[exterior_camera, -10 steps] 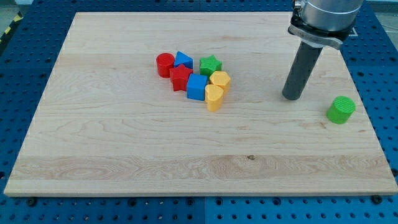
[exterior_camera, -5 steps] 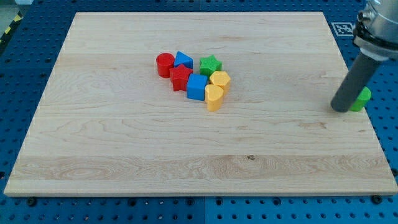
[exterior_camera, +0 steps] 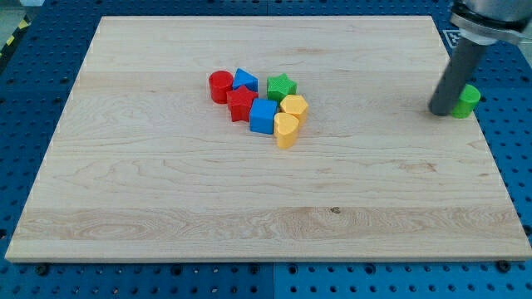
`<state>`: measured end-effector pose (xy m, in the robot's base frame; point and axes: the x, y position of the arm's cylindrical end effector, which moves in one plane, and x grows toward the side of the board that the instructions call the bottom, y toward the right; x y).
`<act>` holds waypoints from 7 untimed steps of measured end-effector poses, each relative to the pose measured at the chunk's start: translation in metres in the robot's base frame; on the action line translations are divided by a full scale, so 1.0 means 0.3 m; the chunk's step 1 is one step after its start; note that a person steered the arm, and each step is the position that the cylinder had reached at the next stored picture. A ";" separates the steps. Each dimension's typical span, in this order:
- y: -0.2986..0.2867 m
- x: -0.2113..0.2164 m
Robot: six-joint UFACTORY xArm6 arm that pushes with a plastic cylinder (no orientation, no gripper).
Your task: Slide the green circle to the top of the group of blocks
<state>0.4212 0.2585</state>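
The green circle (exterior_camera: 467,100) sits at the board's right edge, partly hidden behind my rod. My tip (exterior_camera: 439,110) rests on the board just to the view's left of it, touching or nearly touching. The group of blocks lies far to the view's left near the board's centre: a red circle (exterior_camera: 220,85), a blue triangle (exterior_camera: 244,80), a green star (exterior_camera: 281,85), a red star (exterior_camera: 241,104), a blue block (exterior_camera: 263,115), a yellow block (exterior_camera: 293,106) and a yellow heart (exterior_camera: 286,129).
The wooden board (exterior_camera: 166,199) lies on a blue perforated table (exterior_camera: 515,166). A white marker tag (exterior_camera: 450,37) sits off the board's top right corner.
My tip swung right to the green circle, then moved toward the view's top. The green circle slid from the lower right up along the board's right edge.
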 end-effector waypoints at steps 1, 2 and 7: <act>0.138 0.055; 0.217 0.025; 0.140 -0.109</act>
<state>0.3885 0.3005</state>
